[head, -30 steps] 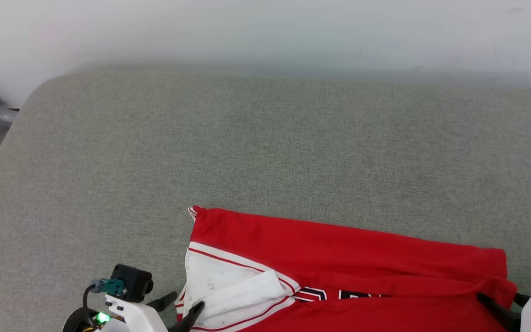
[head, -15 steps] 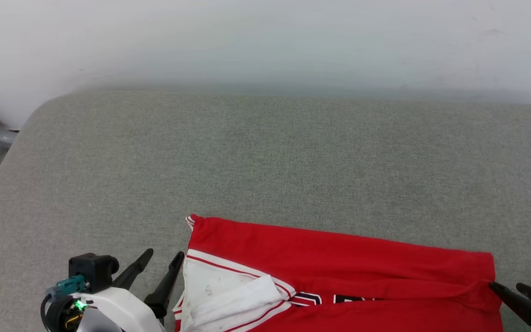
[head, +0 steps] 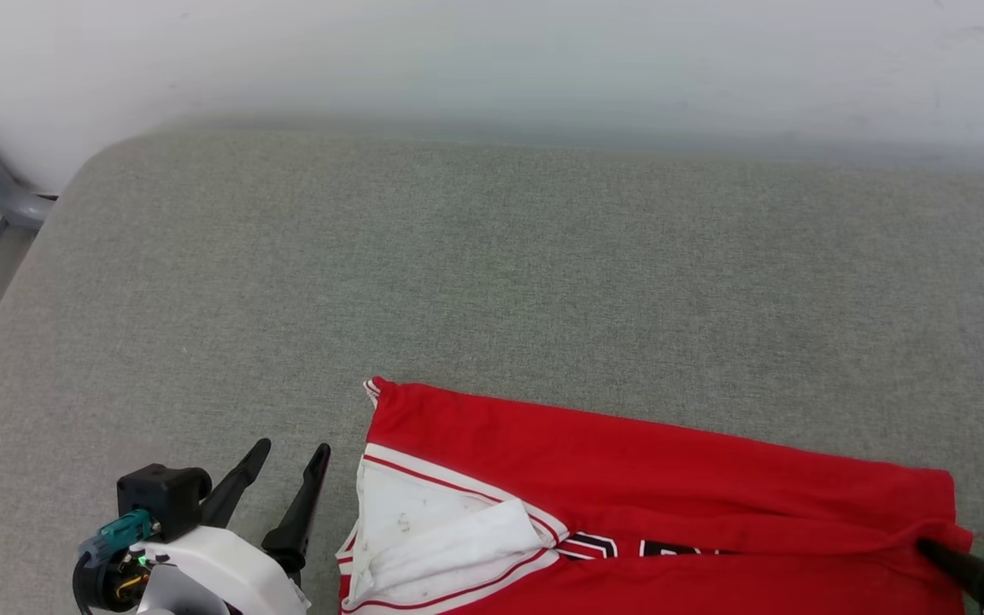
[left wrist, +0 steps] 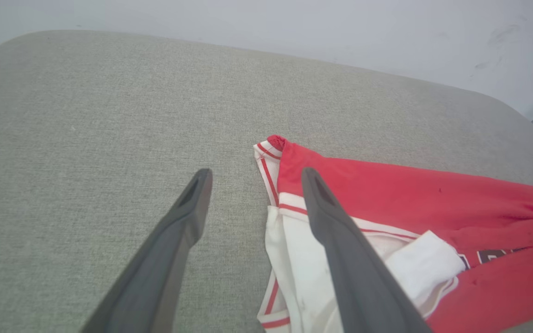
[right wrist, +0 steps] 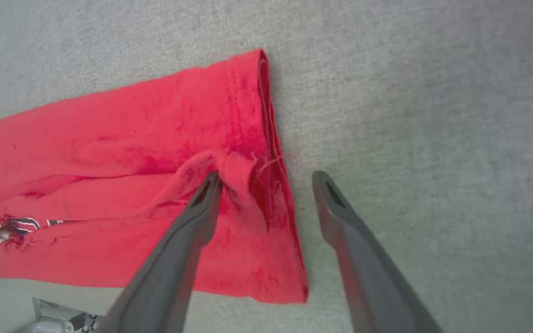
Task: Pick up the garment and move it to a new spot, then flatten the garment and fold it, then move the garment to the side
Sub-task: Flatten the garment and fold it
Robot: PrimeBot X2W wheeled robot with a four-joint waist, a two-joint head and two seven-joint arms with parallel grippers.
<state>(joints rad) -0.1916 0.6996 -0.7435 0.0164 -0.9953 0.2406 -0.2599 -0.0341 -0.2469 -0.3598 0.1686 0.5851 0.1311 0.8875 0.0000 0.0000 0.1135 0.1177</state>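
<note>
Plainly left pincer (head: 291, 447) and right pincer (right wrist: 267, 177) gape at the garment's (head: 646, 461) end edges; grey cushion (head: 492, 256) beyond.

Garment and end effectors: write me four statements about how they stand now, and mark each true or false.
1. The garment lies on the grey cushion. True.
2. The left end effector is shut on the garment. False: it stands open beside the white sleeve, holding nothing.
3. The right end effector is open, its fingers straddling the garment's red edge. True.
4. The garment is spread fully flat. False: it is folded over itself, its black lettering partly hidden.
</note>
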